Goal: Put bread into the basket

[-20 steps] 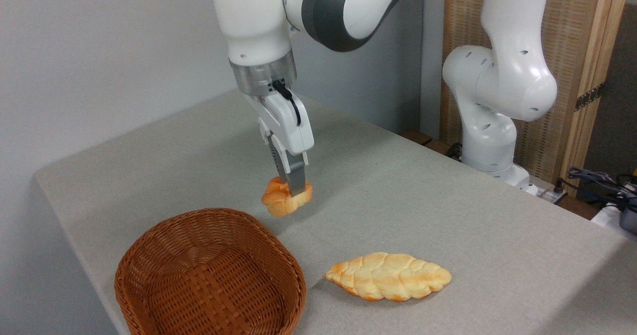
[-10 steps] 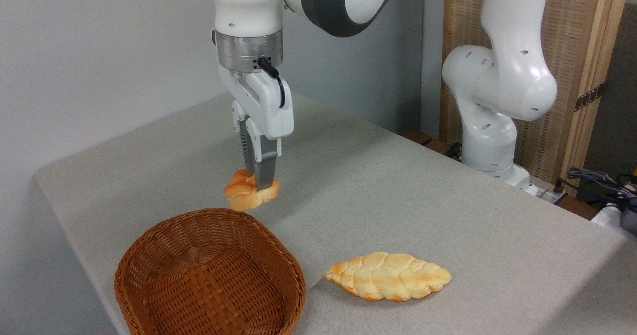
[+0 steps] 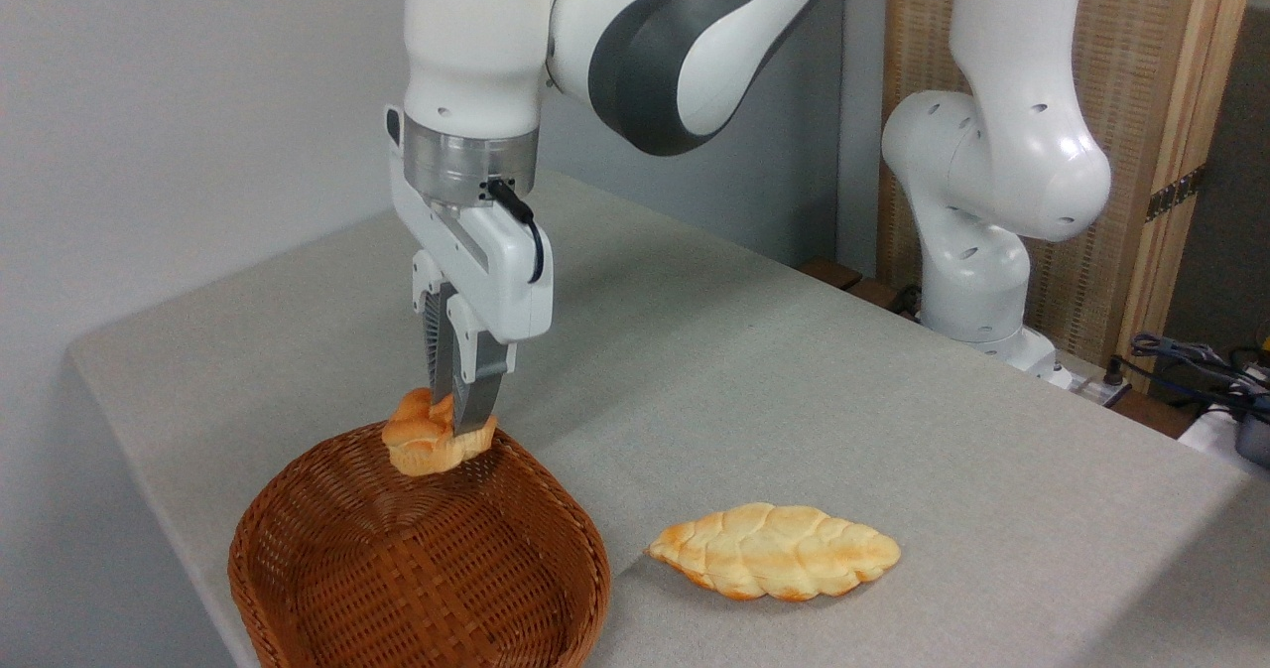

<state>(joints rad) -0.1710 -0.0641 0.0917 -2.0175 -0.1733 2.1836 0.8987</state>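
1. Below and left of the gripper: brown woven wicker basket (image 3: 417,559), rounded-oval, deep-sided, tight lattice weave, nothing lying inside.
2. At the fingertips: small round knotted bun (image 3: 429,437), orange-golden crust, paler underside, held in the air over the basket's far rim and clear of the floor of the basket.
3. White two-finger gripper (image 3: 458,420) pointing down at a slight tilt, grey fingers clamped on the small round knotted bun from either side; matte pads, smooth white housing, black cable looped at the wrist.
4. Step in hand, by judgement: carry stage, with placement not yet done; bun above the rim edge rather than the middle.
5. Next move, by judgement: short travel toward the near side to centre over the basket, slight descent, then release; soft crust likely to tolerate a small drop.
6. Right of and below the gripper, well apart: long flat leaf-shaped braided loaf (image 3: 776,552), pale gold, lying on the grey textured table (image 3: 794,390); no part in this step.
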